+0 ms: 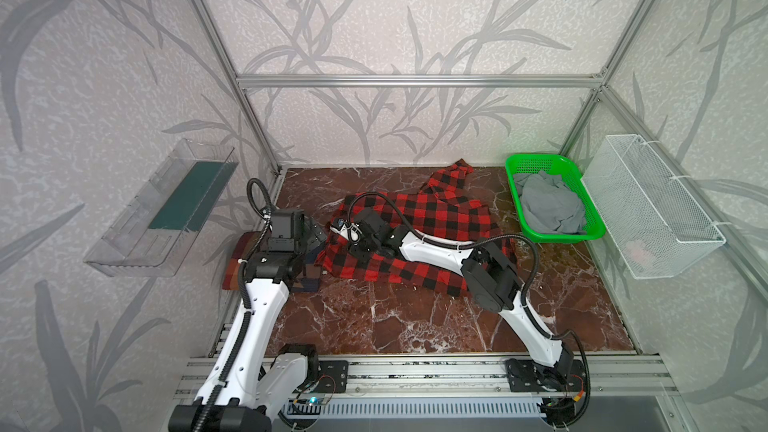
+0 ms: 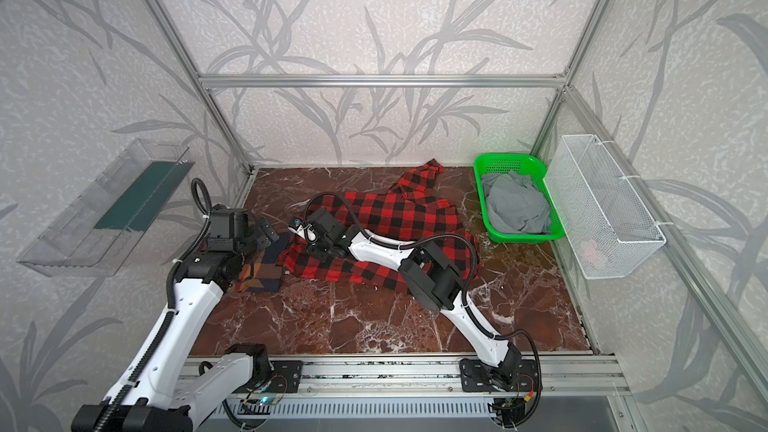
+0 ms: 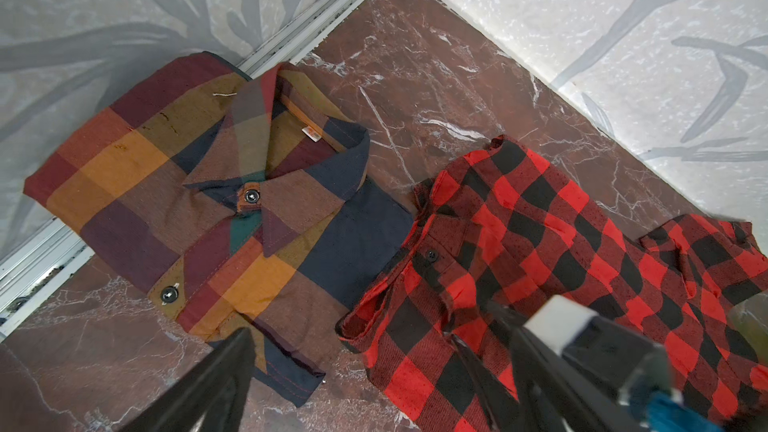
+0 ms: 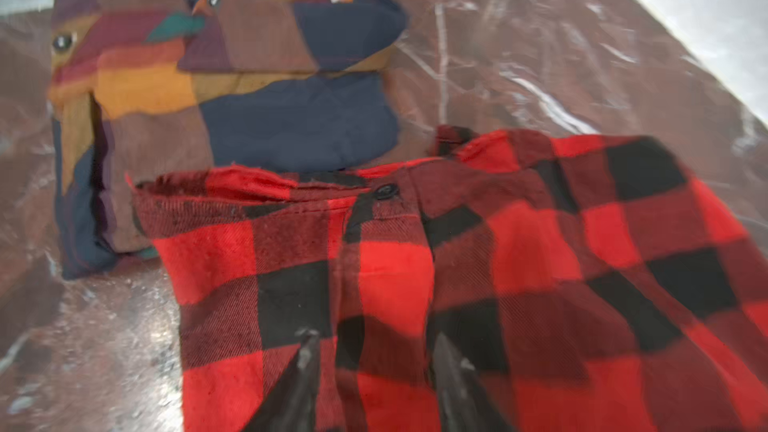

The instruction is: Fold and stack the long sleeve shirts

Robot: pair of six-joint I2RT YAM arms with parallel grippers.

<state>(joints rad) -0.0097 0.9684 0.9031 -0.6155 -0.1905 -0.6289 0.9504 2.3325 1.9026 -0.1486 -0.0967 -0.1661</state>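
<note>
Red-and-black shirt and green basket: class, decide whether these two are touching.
Apart. In both top views a strip of bare table shows between the red-and-black shirt and the green basket.

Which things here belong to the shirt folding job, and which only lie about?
For the job:
- red-and-black check shirt, spread out, unfolded
- brown plaid shirt, already folded

Only lying about:
- green basket with grey cloth inside
- white mesh basket
- clear wall tray
</note>
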